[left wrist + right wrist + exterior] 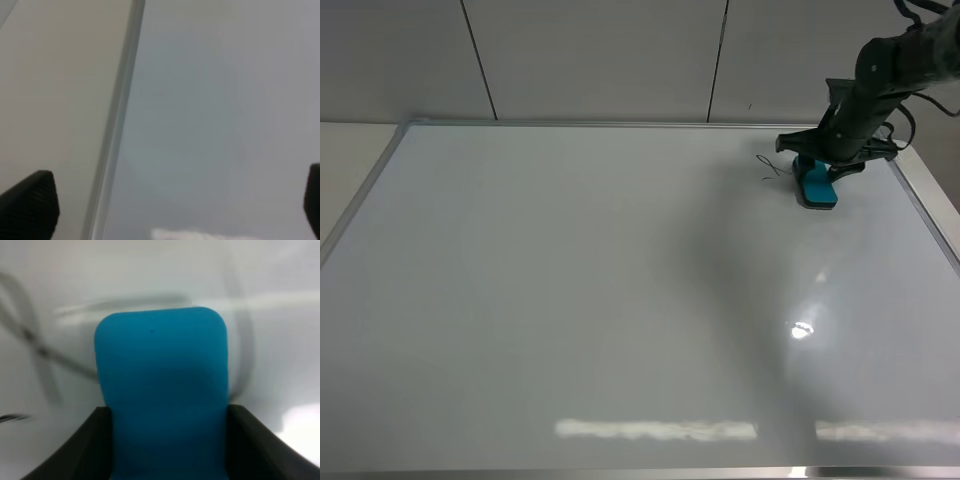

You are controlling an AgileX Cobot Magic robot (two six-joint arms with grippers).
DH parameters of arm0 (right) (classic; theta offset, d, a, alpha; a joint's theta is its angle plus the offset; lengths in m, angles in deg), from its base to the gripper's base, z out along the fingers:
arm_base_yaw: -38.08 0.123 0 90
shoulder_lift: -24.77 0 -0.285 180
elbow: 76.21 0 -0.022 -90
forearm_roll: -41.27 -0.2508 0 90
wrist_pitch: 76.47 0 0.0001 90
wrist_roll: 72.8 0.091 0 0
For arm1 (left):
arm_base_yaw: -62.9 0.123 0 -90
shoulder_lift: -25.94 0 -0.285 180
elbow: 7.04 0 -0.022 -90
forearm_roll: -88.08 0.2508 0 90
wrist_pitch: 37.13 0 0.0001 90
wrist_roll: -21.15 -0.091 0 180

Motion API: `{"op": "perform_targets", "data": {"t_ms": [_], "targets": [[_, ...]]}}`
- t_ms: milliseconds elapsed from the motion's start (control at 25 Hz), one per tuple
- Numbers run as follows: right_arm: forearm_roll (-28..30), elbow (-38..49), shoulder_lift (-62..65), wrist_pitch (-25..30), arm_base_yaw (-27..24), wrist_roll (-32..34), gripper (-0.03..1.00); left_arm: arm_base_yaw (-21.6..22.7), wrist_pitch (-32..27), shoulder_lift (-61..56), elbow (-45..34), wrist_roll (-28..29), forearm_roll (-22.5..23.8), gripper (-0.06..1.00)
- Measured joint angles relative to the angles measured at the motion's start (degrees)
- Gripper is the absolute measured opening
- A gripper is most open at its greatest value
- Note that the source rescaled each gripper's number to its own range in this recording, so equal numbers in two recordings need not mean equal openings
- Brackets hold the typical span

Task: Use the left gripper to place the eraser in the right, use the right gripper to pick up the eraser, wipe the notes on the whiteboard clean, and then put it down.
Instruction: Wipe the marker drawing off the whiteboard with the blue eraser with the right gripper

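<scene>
Pale wall panels back the whiteboard [570, 300], which fills most of your high view. Your notes [772, 168] are a thin black squiggle near its far right corner, too small to read as any word. Just to their right sits the eraser [815, 185], teal face up. Its long axis runs roughly far to near, with the free rounded end toward the near edge. Your right gripper [825, 162] is clamped on its far end. In the right wrist view, a black finger [75, 455] presses each long side. Your left gripper [172, 205] shows only in its own wrist view, jaws wide apart with nothing between them, above the board's silver frame [117, 125].
</scene>
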Motion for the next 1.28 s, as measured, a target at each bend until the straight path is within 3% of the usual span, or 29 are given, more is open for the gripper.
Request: {"op": "perform_targets", "data": {"t_ms": [200, 400, 520, 720, 920, 1120, 1280], "targets": [[-1.07, 0.0, 0.0, -0.83, -5.73, -0.24, 0.02, 0.0, 0.0, 0.0, 0.0, 0.0, 0.0, 1.0], [-6.12, 0.0, 0.0, -0.95, -5.98, -5.56, 0.02, 0.0, 0.0, 0.0, 0.0, 0.0, 0.0, 1.0], [-11.44, 0.0, 0.0, -1.09, -3.15, -9.13, 0.02, 0.0, 0.0, 0.0, 0.0, 0.0, 0.0, 1.0], [-14.88, 0.0, -0.25, -4.14, 7.42, -9.83, 0.02, 0.0, 0.0, 0.0, 0.0, 0.0, 0.0, 1.0], [-13.91, 0.05, -0.7, -8.51, 13.54, -5.42, 0.02, 0.0, 0.0, 0.0, 0.0, 0.0, 0.0, 1.0], [-9.75, 0.0, -0.92, -9.45, 12.63, -3.08, 0.02, 0.0, 0.0, 0.0, 0.0, 0.0, 0.0, 1.0], [-6.12, -3.52, -3.5, -5.77, 12.02, -2.44, 0.02, 0.0, 0.0, 0.0, 0.0, 0.0, 0.0, 1.0]]}}
